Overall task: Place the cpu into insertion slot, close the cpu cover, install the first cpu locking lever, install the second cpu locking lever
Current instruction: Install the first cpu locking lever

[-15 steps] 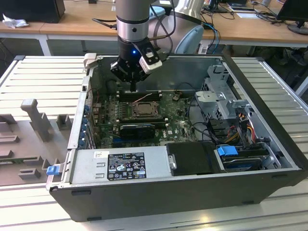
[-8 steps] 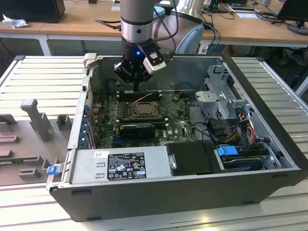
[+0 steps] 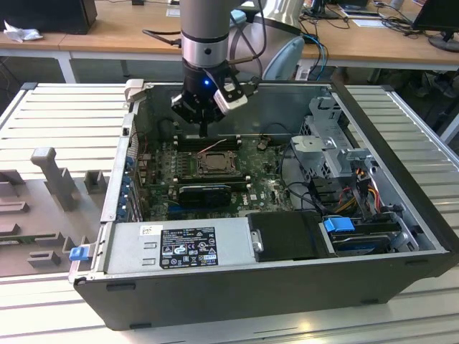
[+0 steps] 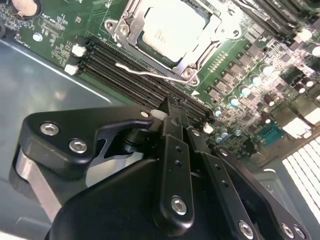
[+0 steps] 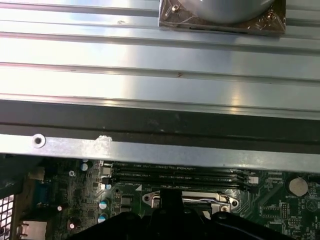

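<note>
while the black gripper (image 3: 204, 130) hangs in the upper middle of the exterior view, its slim fingers (image 4: 175, 150) pressed together and holding nothing, its tip hovers just above the long black memory slots (image 4: 130, 70). beyond them the pale square cpu (image 4: 172, 25) lies in the silver-rimmed insertion slot (image 3: 214, 161) on the green motherboard (image 4: 260, 75), with the thin silvery cpu cover (image 4: 131, 26) closed round it and a bent wire locking lever (image 4: 150, 73) beside the socket.

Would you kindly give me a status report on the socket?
Gripper shut, empty, above the memory slots. Cpu seated in insertion slot, cpu cover down. One wire lever sticking out, unlatched.
</note>
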### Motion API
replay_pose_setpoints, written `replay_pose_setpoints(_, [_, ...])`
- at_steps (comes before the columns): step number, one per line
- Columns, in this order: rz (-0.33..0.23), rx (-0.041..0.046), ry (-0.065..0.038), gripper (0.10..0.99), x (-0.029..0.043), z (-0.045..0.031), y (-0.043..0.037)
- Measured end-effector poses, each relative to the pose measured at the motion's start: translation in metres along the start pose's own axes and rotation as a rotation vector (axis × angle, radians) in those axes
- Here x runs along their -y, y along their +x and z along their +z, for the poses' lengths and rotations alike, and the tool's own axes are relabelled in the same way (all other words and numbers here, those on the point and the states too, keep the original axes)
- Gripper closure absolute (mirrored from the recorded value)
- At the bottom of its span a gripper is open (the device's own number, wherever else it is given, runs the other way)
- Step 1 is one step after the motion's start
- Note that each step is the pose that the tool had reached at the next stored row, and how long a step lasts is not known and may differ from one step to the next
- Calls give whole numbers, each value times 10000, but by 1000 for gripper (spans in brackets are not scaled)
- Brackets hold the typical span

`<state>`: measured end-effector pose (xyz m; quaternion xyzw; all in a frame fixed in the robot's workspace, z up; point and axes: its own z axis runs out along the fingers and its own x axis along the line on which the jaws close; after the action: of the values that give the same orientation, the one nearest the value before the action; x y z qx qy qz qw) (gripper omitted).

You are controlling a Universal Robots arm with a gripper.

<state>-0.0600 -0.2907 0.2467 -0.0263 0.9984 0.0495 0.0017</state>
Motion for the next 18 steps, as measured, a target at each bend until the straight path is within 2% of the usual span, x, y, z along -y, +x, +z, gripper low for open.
replay_pose_setpoints(8, [-5, -1, 1, 980, -1, 152, -51])
replay_pose_setpoints(9, [-6, -2, 5, 980, -8, 188, -82])
replay_pose_setpoints(18, [-6, -1, 19, 980, -18, 260, -266])
